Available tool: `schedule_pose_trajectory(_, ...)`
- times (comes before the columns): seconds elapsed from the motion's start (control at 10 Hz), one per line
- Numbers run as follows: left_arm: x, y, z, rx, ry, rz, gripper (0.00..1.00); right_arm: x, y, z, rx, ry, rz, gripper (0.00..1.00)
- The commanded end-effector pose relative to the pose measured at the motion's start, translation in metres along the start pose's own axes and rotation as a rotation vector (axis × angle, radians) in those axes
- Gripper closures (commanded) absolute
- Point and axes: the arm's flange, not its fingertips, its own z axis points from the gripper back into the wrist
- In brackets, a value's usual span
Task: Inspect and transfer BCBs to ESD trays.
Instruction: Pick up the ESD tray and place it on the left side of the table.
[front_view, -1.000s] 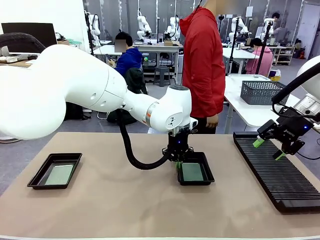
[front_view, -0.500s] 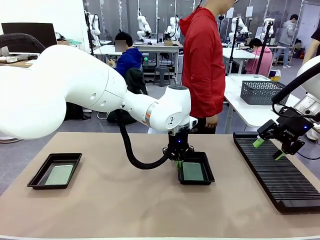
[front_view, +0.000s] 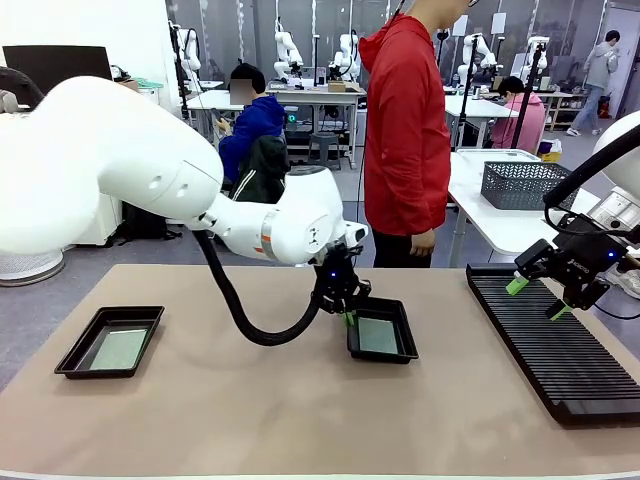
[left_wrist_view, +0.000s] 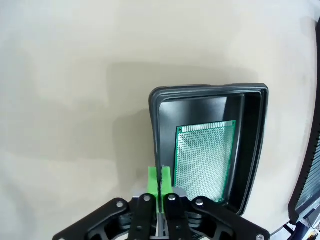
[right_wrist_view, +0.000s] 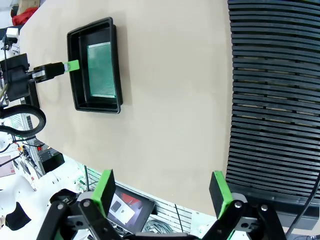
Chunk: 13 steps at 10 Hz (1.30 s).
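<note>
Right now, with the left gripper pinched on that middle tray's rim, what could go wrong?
The left gripper is shut on the ESD tray rim, a narrow hold: the tray could slip or tip.

The PCB lies loose inside; a tilt or jerk may slide it against a wall or out.

The right gripper hangs open over the slotted rack, so it gives no support.

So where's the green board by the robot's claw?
In the front view, the green board lies inside the middle black tray, just right of the shut left claw.
</note>
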Motion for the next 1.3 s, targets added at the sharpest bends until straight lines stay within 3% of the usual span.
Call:
schedule_pose_trajectory(0.0,-0.017,0.033,0.020,-0.094,0.011,-0.026,0.97,0.000,0.001,0.000,0.002,-0.013,-0.026,0.00)
schedule_pose_trajectory(0.5,-0.030,0.137,0.078,-0.197,-0.017,-0.037,0.97,0.000,0.001,0.000,0.002,-0.013,-0.026,0.00)
schedule_pose_trajectory(1.2,-0.052,0.290,0.129,-0.166,-0.001,-0.005,0.97,0.000,0.001,0.000,0.002,-0.013,-0.026,0.00)
